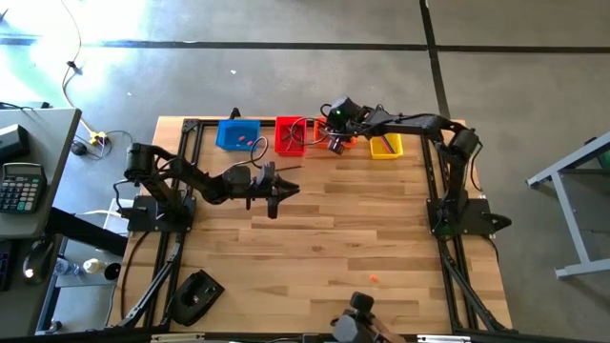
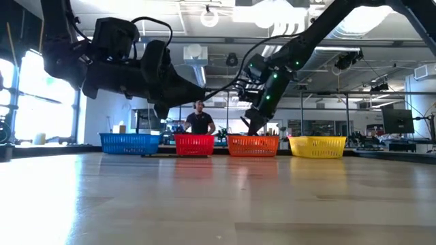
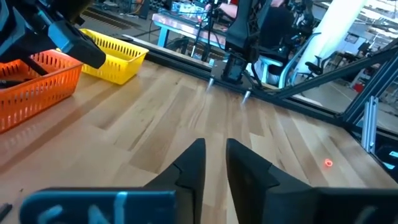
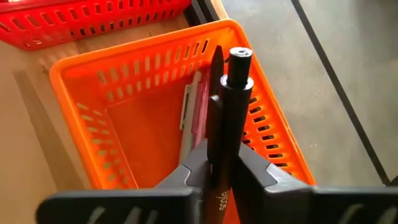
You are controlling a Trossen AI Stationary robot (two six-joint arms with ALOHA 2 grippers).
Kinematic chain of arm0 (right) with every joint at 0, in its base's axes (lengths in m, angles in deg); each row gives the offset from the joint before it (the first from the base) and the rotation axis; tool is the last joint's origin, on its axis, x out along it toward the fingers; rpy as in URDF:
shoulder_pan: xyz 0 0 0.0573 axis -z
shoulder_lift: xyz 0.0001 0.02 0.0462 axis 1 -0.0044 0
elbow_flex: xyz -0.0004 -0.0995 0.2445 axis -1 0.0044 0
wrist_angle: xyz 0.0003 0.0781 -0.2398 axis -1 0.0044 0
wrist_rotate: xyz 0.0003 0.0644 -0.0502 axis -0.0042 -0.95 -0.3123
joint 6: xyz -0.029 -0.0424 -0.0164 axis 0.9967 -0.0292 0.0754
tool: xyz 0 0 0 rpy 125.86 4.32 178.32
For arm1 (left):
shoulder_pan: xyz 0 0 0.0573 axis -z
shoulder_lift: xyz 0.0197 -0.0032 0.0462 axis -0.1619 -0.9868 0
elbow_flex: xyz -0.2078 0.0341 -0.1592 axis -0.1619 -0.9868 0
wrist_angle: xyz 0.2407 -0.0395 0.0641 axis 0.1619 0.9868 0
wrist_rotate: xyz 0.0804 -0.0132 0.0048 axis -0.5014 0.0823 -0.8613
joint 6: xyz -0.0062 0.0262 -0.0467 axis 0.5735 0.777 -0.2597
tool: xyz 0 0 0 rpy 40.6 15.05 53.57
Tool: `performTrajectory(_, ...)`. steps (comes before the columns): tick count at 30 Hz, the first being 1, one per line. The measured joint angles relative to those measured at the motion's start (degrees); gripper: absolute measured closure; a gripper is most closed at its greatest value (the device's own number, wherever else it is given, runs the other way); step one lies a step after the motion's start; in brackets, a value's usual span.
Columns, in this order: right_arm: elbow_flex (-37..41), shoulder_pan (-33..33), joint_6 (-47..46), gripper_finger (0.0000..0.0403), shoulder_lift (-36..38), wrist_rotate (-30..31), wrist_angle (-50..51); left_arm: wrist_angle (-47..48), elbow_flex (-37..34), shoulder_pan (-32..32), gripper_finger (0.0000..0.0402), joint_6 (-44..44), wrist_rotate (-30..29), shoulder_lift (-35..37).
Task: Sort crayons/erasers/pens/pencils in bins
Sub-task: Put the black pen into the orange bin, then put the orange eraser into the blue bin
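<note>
While gripped, black pen (image 4: 229,118), over orange bin (image 4: 93,106)

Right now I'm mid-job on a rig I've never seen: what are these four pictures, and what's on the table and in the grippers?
Two dark robot arms work at a wooden table. One camera looks straight down, one sits level with the tabletop, and one rides each wrist. Along the far edge stand a blue bin, red bin, orange bin and yellow bin. The right gripper is shut on a black pen above the orange bin, which already holds a pen. The left gripper hangs over bare table, holding nothing visible. One small eraser lies near the front edge.
</note>
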Motion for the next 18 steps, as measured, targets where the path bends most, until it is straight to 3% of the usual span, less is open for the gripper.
performTrajectory(6, 0.0, 0.0, -1.7, 0.0324, 0.0, 0.3, -0.2, 0.2, 0.0, 0.0, 0.0371, 1.1, 0.0, 0.0)
performTrajectory(10, 0.1, 0.0, -4.7, 0.0300, 0.0, 4.6, -2.0, 2.2, 0.0, 0.0, 0.0383, 2.9, 0.1, 0.0)
performTrajectory(14, 0.2, -0.4, -5.3, 0.0300, 0.7, 4.6, -2.1, 4.3, 0.0, 0.0, 0.0393, 4.2, -0.3, 0.0)
performTrajectory(18, 0.2, -2.0, -5.1, 0.0330, 4.0, 3.9, -1.8, 4.2, 0.0, 0.0, 0.0400, 4.2, -0.4, 0.0)
